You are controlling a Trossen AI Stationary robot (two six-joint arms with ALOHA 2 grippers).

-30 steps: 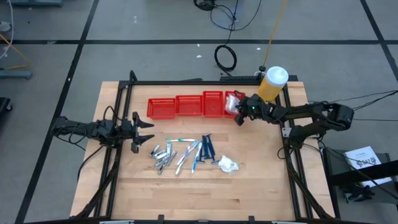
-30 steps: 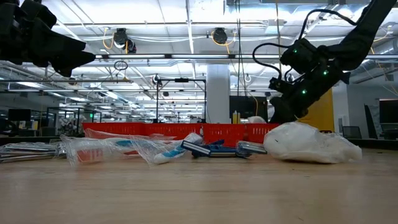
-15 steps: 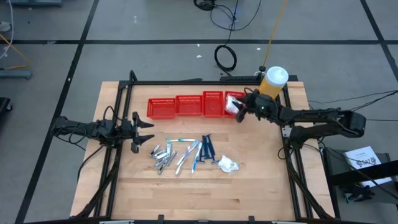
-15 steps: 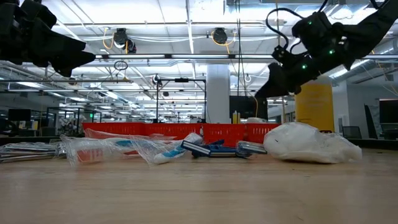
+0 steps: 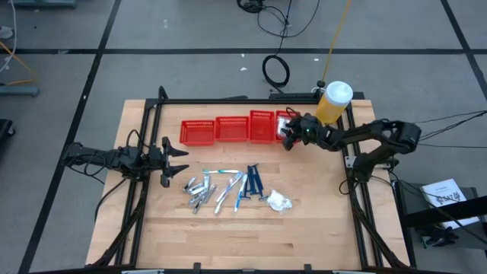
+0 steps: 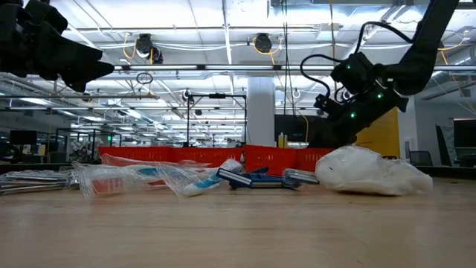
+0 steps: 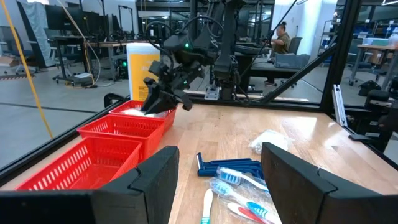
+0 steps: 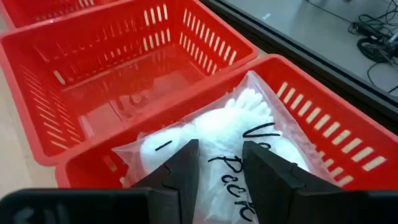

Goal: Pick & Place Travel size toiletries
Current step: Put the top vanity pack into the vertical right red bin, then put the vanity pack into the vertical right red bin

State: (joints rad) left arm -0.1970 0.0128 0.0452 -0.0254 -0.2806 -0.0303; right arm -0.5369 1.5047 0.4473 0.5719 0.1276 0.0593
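The loose toiletries lie mid-table: silvery tubes (image 5: pixel 197 190), slim sticks (image 5: pixel 228 188), dark-blue handled ones (image 5: pixel 253 181) and a white wrapped packet (image 5: pixel 278 201). Another clear-wrapped white packet (image 8: pixel 230 127) (image 5: pixel 283 125) lies inside the rightmost red basket. My right gripper (image 5: pixel 288 137) (image 8: pixel 221 163) hovers low over that basket, fingers slightly apart, pointing down at the packet. My left gripper (image 5: pixel 181 160) (image 7: pixel 217 180) waits open at the table's left, above the wood. My right gripper stands directly over the packet in the rightmost basket, slanting down from the table's right. The packet's wrap (image 8: pixel 146 149) shows just past its fingertips (image 8: pixel 186 165); whether they touch it cannot be told. The packet rests on the basket's floor.
A row of several red mesh baskets (image 5: pixel 228 129) stands along the far side. A big yellow white-capped bottle (image 5: pixel 333 103) stands at the far right corner, close behind my right arm. A black frame (image 5: pixel 228 101) borders the table. Bare wood lies toward the near edge.
My right gripper rose, then came back down over the rightmost basket, ending near where it began, while its arm folded back. The toiletries on the table and my left arm kept still.
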